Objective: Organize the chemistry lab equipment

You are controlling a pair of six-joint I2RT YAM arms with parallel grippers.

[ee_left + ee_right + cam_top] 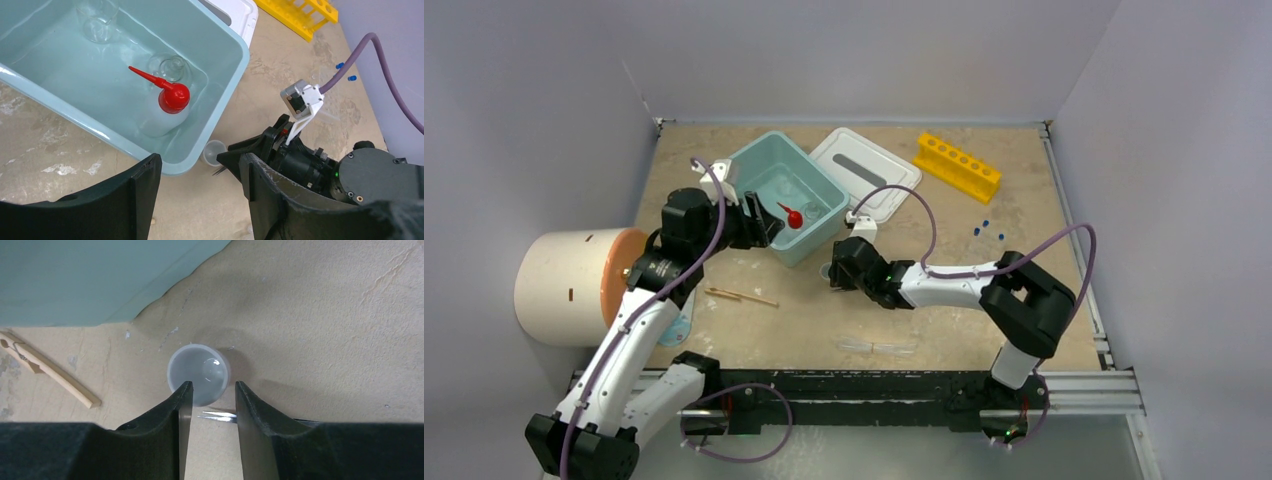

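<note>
The clear squeeze bottle with red nozzle (167,107) lies inside the teal tub (235,65), beside a glass flask (170,67) and a beaker (100,20). My left gripper (199,160) hangs open at the tub's near rim, holding nothing. A tiny white bowl (198,371) stands upright on the table just outside the tub. My right gripper (212,386) is low over it, jaws apart at the bowl's near edge. The tips of the metal tweezers (218,415) lie flat between its fingers; the rest is hidden under the right finger. A wooden stick (47,371) lies to the left.
The white lid (864,170) lies right of the tub, with a yellow rack (958,166) beyond it. Tiny blue pieces (986,228) sit at the right. Clear tubes (879,347) lie near the front edge. A big cream cylinder (564,285) lies at the far left.
</note>
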